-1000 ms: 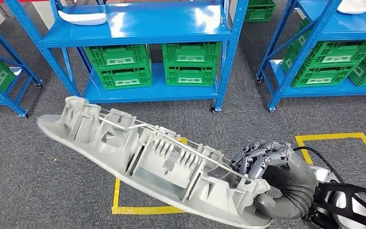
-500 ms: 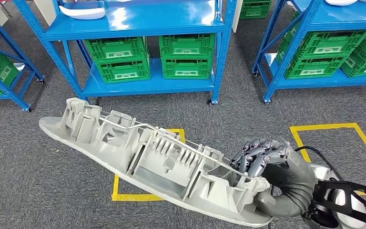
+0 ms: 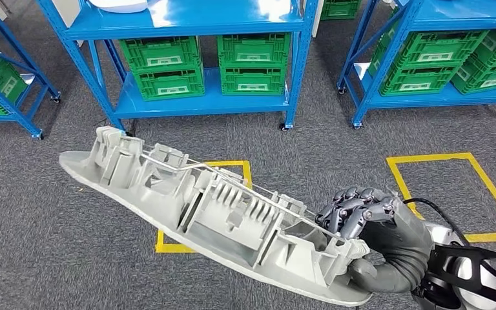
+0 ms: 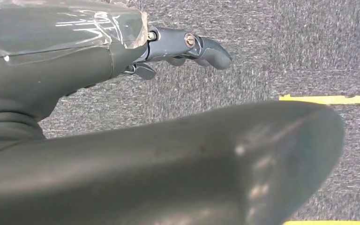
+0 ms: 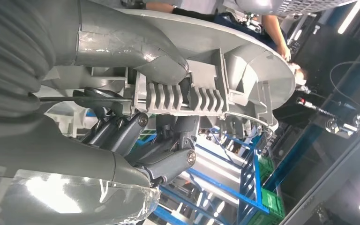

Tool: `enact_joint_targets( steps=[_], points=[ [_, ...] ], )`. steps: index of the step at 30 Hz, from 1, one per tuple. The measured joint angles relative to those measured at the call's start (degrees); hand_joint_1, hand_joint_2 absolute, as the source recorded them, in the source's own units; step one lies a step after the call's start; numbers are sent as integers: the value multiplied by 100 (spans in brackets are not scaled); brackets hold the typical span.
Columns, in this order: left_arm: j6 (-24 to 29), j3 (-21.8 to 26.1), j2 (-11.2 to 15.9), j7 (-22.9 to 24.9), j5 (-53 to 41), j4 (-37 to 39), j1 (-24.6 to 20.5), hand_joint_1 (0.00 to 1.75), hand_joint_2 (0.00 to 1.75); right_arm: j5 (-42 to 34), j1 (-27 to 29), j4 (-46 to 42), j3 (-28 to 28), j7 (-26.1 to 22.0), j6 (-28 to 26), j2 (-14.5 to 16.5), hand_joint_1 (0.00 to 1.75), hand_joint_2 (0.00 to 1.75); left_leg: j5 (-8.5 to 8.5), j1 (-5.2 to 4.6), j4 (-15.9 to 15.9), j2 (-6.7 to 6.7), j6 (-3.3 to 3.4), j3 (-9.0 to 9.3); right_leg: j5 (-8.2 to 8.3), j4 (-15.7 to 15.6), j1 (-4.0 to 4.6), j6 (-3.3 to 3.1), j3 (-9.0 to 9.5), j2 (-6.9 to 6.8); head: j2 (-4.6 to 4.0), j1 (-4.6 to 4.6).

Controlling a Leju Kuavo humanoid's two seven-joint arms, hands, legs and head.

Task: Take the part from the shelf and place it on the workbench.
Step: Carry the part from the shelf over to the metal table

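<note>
The part (image 3: 213,213) is a long grey plastic moulding with ribs and clips on its upper side. It slants across the lower middle of the head view, above the carpet. My right hand (image 3: 374,239) grips its near right end, fingers curled over the ribbed edge and thumb underneath. The right wrist view shows the same hold close up: the part (image 5: 206,93) lies across my right hand (image 5: 122,131). My left hand (image 4: 122,140) hangs over the grey carpet with its fingers (image 4: 201,44) stretched out and nothing in them.
A blue shelf rack (image 3: 194,26) with green crates (image 3: 161,68) stands ahead, with more racks to the left (image 3: 6,84) and right (image 3: 387,58). A white part (image 3: 119,5) lies on the middle rack. Yellow tape squares (image 3: 452,194) mark the carpet. A person (image 5: 267,23) stands behind the part.
The whole scene has shifted: the racks have slid up a little in the picture. The part stays in my right hand.
</note>
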Motion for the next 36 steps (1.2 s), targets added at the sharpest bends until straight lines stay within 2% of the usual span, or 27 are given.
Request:
enact_joint_targets(
  steps=[1, 2, 4, 6, 8, 9, 10, 11, 12, 13, 15, 16, 18, 20, 21, 23, 24, 25, 26, 27, 28, 30, 31, 32, 34, 35, 36],
  points=[
    [4, -4, -4, -13, 2, 9, 2, 0, 0, -8, -8, -7, 2, -1, 11, -3, 175, 175, 43, -2, 32, 13, -31, -45, -69, -226, 24, -52, 110, -29, 0, 6],
    [8, -5, -9, -25, 4, 19, 3, 0, 0, -17, -11, -13, 5, -1, 19, -9, 175, 175, 94, 3, 39, 31, -62, -72, -84, -312, 45, -108, 110, -21, 0, 7],
    [21, -4, -13, -40, 4, 37, 6, 0, 0, -37, -16, -18, 15, -3, 35, -17, 175, 175, 59, 32, 72, 29, -138, -119, 23, -299, 23, -202, 13, 14, 0, 15],
    [46, -4, -17, -46, -2, 50, 9, 0, 0, -52, -27, -21, 33, 2, 55, -21, 175, 175, -387, 71, 411, -29, -229, -213, 154, -310, -13, -282, -93, 38, 0, 0],
    [63, -5, -16, -48, -5, 58, 2, 0, 0, -62, -39, -22, 51, 9, 66, -21, 175, 175, -977, 108, 1110, -72, -305, -337, 288, -302, -11, -302, -222, 77, 0, -16],
    [67, -5, -14, -48, -5, 63, -1, 0, 0, -63, -41, -23, 60, 13, 67, -21, 175, 175, -1121, 124, 1433, -77, -327, -367, 355, -294, -13, -292, -299, 104, 0, -18],
    [68, -6, -13, -48, -5, 68, -4, 0, 0, -63, -42, -23, 66, 16, 67, -21, 175, 175, -1130, 138, 1622, -79, -340, -331, 422, -283, -16, -276, -380, 136, 0, -19],
    [69, -7, -13, -48, -5, 74, -5, 0, 0, -63, -42, -23, 72, 17, 68, -21, 175, 175, -1021, 151, 1610, -84, -343, -199, 482, -272, -21, -254, -468, 170, 0, -19],
    [70, -7, -12, -48, -5, 78, -6, 0, 0, -63, -42, -24, 78, 18, 68, -21, 175, 175, -863, 162, 1386, -104, -339, 32, 538, -262, -27, -230, -543, 207, 0, -20],
    [70, -7, -11, -48, -4, 79, -7, 0, 0, -64, -42, -27, 81, 18, 68, -21, 175, 175, -750, 174, 998, -179, -325, 340, 590, -256, -33, -201, -605, 244, 0, -20],
    [69, -7, -10, -48, -5, 79, -8, 0, 0, -63, -55, -42, 85, 22, 68, -22, 175, 175, -749, 177, 182, -367, -276, 899, 696, -256, -32, -126, -691, 307, 0, -16],
    [69, -8, -10, -49, -5, 79, -8, 0, 0, -63, -67, -50, 86, 28, 68, -23, 175, 175, -803, 166, -57, -432, -246, 1036, 754, -265, -37, -82, -723, 335, 0, -14],
    [63, -10, -9, -45, -14, 79, -7, 0, 0, -63, -81, -66, 84, 42, 60, -32, 175, 175, -796, 136, -192, -392, -173, 1043, 871, -298, -53, 13, -775, 396, 0, -10],
    [38, -13, -9, -36, -26, 79, -6, 0, 0, -65, -77, -95, 64, 46, 45, -56, 175, 175, -671, 124, -221, -293, -62, 954, 748, -176, -54, 20, -880, 358, 0, 8],
    [22, -14, -9, -31, -31, 79, -6, 0, 0, -67, -70, -112, 49, 44, 40, -75, 175, 175, -597, 117, -239, -245, -11, 889, 540, 47, -47, -21, -973, 308, 0, 24],
    [3, -16, -9, -23, -41, 81, -1, 0, 0, -69, -39, -142, 18, 37, 35, -109, 175, 175, -474, 78, -229, -176, 55, 739, 0, 783, -35, -133, -1191, 218, 0, 54],
    [2, -17, -9, -19, -49, 84, 3, 0, 0, -71, -15, -153, 3, 30, 35, -123, 175, 175, -411, 54, -220, -142, 67, 652, -168, 1168, -26, -150, -1266, 209, 0, 58],
    [3, -17, -10, -16, -57, 89, 6, 0, 0, -72, 7, -165, -12, 23, 36, -133, 175, 175, -349, 31, -206, -111, 79, 559, -205, 1437, -18, -131, -1277, 206, 0, 61],
    [7, -17, -11, -14, -67, 97, 7, 0, 0, -77, 26, -177, -30, 17, 38, -144, 175, 175, -289, 8, -183, -87, 84, 459, -126, 1538, -10, -87, -1206, 204, 0, 60],
    [11, -20, -11, -13, -75, 104, 6, 0, 0, -92, 42, -190, -46, 13, 42, -153, 175, 175, -233, -10, -150, -68, 85, 355, 20, 1431, -3, -41, -1033, 202, 0, 60],
    [15, -23, -12, -9, -75, 110, 6, 0, 0, -120, 55, -204, -66, 14, 46, -160, 175, 175, -184, -22, -107, -58, 81, 261, 142, 1131, 9, -18, -762, 197, 0, 60],
    [25, -38, -15, 14, -37, 116, 16, 0, 0, -208, 69, -241, -109, 41, 50, -173, 175, 175, -103, -46, -21, -46, 52, 113, 99, 209, 55, -77, -97, 182, 0, 56],
    [34, -45, -15, 38, -4, 116, 31, 0, 0, -260, 75, -259, -128, 68, 50, -178, 175, 175, -51, -46, -2, -41, 29, 70, 25, -137, 83, -121, 116, 176, 0, 52],
    [49, -58, -16, 74, 37, 115, 54, 0, 0, -314, 79, -274, -142, 101, 45, -183, 175, 175, 9, -42, 2, -36, 2, 32, -33, -347, 111, -160, 219, 173, 0, 54],
    [91, -113, -12, 173, 127, 103, 136, 0, 0, -423, 102, -285, -155, 182, 5, -185, 175, 175, 76, -27, 0, -50, -60, -38, 47, -401, 96, -224, 123, 165, 0, 61],
    [107, -158, -12, 219, 171, 92, 192, 0, 0, -470, 117, -286, -158, 214, -25, -186, 175, 175, -31, -18, 63, -67, -101, -87, 103, -407, 77, -272, 64, 156, 0, 60],
    [116, -209, -10, 249, 206, 77, 247, 0, 0, -511, 144, -286, -162, 231, -58, -190, 175, 175, -261, -3, 230, -84, -148, -144, 173, -414, 51, -313, -4, 144, 0, 46]
  ],
)
